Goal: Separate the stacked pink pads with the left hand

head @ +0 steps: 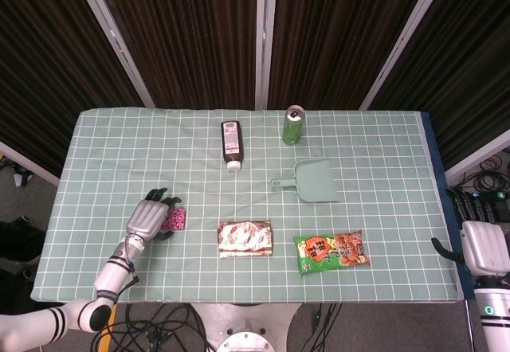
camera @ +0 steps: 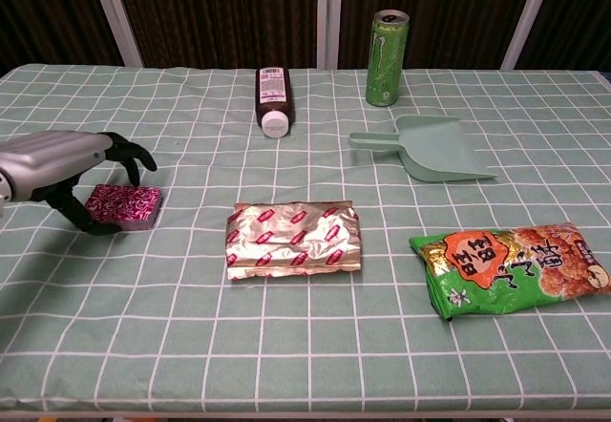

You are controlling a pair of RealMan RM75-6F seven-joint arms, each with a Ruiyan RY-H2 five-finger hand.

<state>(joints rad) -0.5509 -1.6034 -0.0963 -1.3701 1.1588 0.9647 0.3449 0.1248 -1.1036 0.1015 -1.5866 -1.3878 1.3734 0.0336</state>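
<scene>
the stacked pink pads (camera: pixel 122 204), a small block in a pink-and-white patterned wrapper, lie on the left part of the tabletop (camera: pixel 305 346), which is covered by a pale green cloth with a white grid. the left robot hand (camera: pixel 59 159), silver-backed with black fingers, arches over the left side of the stack: its fingers (camera: pixel 136 155) curve above the top of the pads and the thumb reaches down to the cloth at the stack's near left corner. the fingers are spread and curved rather than clamped, and the pads still lie flat as 1 stack; whether any fingertip actually touches the wrapper cannot be told. in the head view the same left robot hand (head: pixel 150 217) covers the left edge of the pads (head: pixel 175 219).

the right robot hand (head: pixel 480 244) shows only in the head view, beyond the right edge of the tabletop, fingers pointing up and loosely apart, holding nothing.

to the right of the pads lies a crinkled silver foil packet with red labels (camera: pixel 293 238), and further right a green snack bag with orange print (camera: pixel 511 266). toward the far side a dark brown bottle with a white cap (camera: pixel 270 99) lies on its side, a green drink can (camera: pixel 385 58) stands upright, and a pale green plastic dustpan (camera: pixel 427 146) rests near the can.
</scene>
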